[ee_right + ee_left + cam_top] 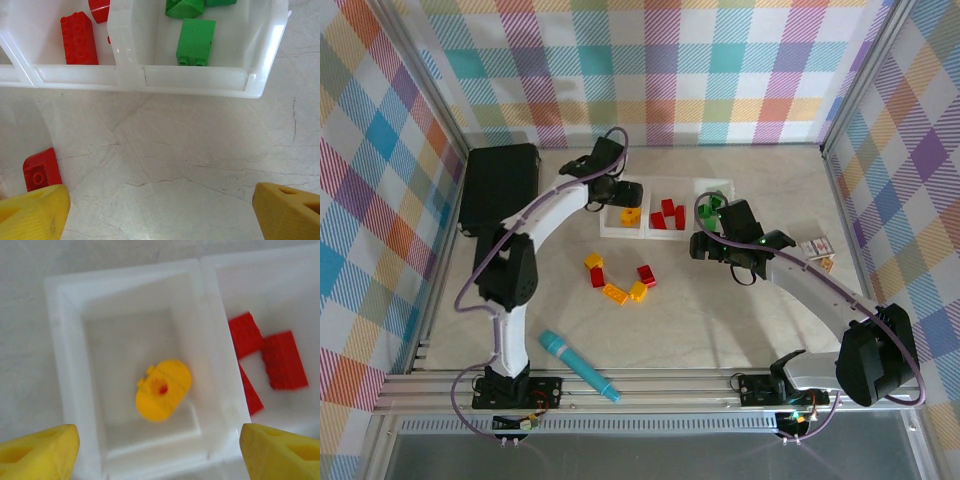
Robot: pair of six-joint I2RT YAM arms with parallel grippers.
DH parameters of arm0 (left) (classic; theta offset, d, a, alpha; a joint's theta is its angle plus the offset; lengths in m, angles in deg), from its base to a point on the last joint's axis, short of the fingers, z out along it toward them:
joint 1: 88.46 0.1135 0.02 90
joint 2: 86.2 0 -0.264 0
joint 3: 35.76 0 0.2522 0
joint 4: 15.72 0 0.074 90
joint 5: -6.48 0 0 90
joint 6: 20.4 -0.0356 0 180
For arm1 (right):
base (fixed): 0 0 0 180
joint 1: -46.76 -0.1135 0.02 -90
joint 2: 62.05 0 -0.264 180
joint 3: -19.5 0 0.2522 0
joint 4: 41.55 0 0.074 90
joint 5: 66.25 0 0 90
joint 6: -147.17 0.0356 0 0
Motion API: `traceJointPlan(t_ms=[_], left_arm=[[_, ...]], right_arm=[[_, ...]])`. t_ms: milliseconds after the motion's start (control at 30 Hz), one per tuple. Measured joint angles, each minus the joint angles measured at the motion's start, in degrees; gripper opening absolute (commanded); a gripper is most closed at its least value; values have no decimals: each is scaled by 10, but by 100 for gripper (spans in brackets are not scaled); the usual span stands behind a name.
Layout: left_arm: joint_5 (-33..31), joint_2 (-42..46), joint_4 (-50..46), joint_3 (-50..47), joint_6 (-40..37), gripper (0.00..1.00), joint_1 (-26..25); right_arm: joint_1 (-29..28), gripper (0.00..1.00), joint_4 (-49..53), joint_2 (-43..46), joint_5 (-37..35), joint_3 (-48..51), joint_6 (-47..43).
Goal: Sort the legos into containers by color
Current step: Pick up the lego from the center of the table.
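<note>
1. The left claw (160,456) hangs over the left end compartment of the tray (70,365), fingers spread wide and holding nothing.
2. A yellow brick (164,390) lies loose on that compartment's floor, clear of the walls. I take this drop as done, so the arm should rise straight up to keep its fingers off the rim.
3. The yellow brick is rounded and blurred. Its long axis runs diagonally to the compartment walls.
4. Red bricks (280,360) fill the middle compartment and green bricks (196,42) the right one.
5. The right claw (160,210) is spread too and empty, low over the table (175,150) just in front of the tray.
6. A red brick (41,170) sits beside its left finger, long axis pointing towards the tray. The claw should shift sideways and pinch the narrow width.
7. Five bricks (615,293) wait mid-table.
</note>
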State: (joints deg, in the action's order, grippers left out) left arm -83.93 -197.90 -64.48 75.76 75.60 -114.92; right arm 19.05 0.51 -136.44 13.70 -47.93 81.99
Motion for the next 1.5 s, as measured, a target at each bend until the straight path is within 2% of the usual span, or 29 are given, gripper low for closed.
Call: traceJointPlan(t_ms=[167,200,233,467,633,1133,1200,1300,1500], left_arm=[[9,146,24,-151,4,90,-38],[12,163,23,-176,3,96,-53],[15,174,20,-198,2,100,-70],[-7,148,-35,-268,1,100,-188],[-24,118,-49,-271,5,89,-233],[-26,36,-58,-255,10,70,-233],[-25,35,-56,-250,14,64,-233],[-24,34,-56,-245,17,60,-233],[-26,27,-59,-237,22,37,-233]], right_arm=[[0,95,-2,0,1,2,2],[0,95,-4,0,2,3,2],[0,95,-4,0,3,3,3],[0,95,-4,-7,7,3,9],[0,95,-5,-7,9,4,15],[0,95,-3,0,8,16,18],[0,95,-3,0,9,16,18],[0,95,-3,0,9,16,17],[0,95,-3,0,9,16,18]])
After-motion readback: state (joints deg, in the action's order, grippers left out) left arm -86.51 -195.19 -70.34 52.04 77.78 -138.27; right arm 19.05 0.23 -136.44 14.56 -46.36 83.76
